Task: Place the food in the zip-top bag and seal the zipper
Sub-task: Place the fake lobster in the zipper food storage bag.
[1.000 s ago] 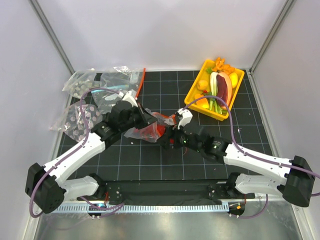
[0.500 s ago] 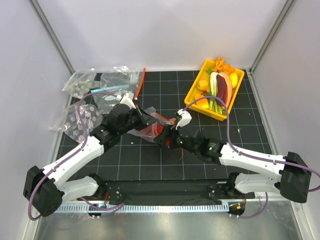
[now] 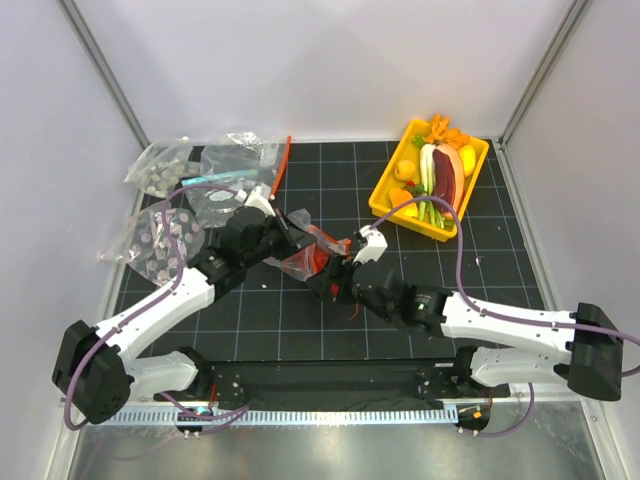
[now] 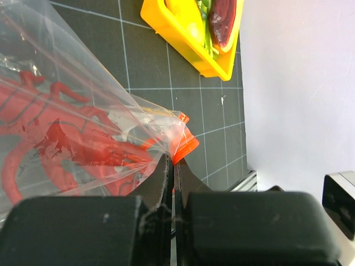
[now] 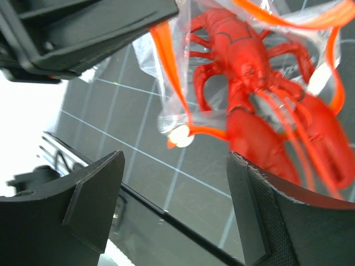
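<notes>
Clear plastic is crinkling at mid-table: the zip-top bag (image 3: 300,255) is hanging from the left gripper with the red lobster (image 5: 249,72) only partly inside it.
The left gripper (image 4: 173,166), coming in from 8 o'clock in the top view, is clamping tight on the bag's corner right at the red-orange zipper (image 4: 186,147). The right gripper (image 5: 175,160) is hovering at the bag's 4 o'clock edge with its jaws spread wide, gripping nothing. More toy food is waiting in the yellow tray (image 3: 385,195) out at 1 o'clock. To my eye, sealing well is going to mean pulling that pinned corner taut and closing the right fingers over both lips of the strip beside it. They should then slide level toward the far end. The lobster's feelers are sticking out of the mouth and look likely to snag in the track.
</notes>
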Motion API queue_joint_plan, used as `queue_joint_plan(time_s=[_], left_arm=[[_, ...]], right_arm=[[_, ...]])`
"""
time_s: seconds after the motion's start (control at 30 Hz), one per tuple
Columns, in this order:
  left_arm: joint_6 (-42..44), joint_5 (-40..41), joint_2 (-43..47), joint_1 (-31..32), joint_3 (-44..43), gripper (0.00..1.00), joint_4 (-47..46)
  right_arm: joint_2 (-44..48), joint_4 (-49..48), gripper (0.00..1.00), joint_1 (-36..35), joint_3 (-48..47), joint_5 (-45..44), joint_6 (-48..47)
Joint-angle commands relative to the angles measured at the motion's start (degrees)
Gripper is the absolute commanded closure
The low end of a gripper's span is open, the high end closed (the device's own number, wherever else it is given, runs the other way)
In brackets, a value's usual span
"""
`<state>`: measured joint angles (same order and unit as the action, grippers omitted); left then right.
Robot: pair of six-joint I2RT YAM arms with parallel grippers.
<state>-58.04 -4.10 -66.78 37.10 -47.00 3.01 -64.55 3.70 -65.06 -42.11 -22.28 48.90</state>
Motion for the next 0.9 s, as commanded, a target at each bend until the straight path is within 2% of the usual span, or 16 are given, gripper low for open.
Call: queue_joint_plan(time_s=[0.0,0.33,0.4,0.5,0.63,0.67,0.73,0.77,0.83,0.87], left_arm=[[-0.40,0.32,-0.01,0.16,-0.28,1.00,-5.29],[-0.93,-0.30,0.34,2.18,-0.02,0.99,-6.43],[-1.11,-0.30,0.60,2.62,0.16,1.00,-6.69],[-1.28,-0.30,0.78,2.98,0.42,1.00,-6.96],[-1.55,0.05,1.22,3.41,1.12,1.00,-7.48],[-1.64,-0.03,1.30,3.50,1.21,1.00,-7.66],[-1.72,-0.38,1.22,3.59,1.39,1.00,-7.84],[-1.81,-0.56,1.22,3.59,1.48,0.99,-7.93],[-1.72,-0.47,1.48,3.59,1.74,1.00,-7.93],[-1.38,-0.39,1.57,3.59,1.83,0.99,-7.84]], right_arm=[[-0.22,-5.18,0.20,-1.38,0.96,-5.84,6.99],[-6.28,-13.98,0.19,-1.65,2.82,-4.87,10.86],[-7.25,-14.87,0.20,-1.65,3.08,-7.49,11.21],[-6.99,-15.66,0.25,-1.65,4.05,-11.88,12.09],[-6.20,-15.40,0.46,-1.48,4.49,-15.94,11.30],[-6.02,-15.31,0.58,-1.39,4.58,-16.38,10.26],[-5.24,-15.04,0.70,-1.30,4.49,-18.92,8.59],[-4.97,-14.35,0.83,-1.30,4.40,-19.98,6.66],[-3.66,-13.47,0.99,-1.30,3.79,-23.23,3.32],[-3.21,-12.42,0.99,-1.30,3.44,-23.77,1.48]])
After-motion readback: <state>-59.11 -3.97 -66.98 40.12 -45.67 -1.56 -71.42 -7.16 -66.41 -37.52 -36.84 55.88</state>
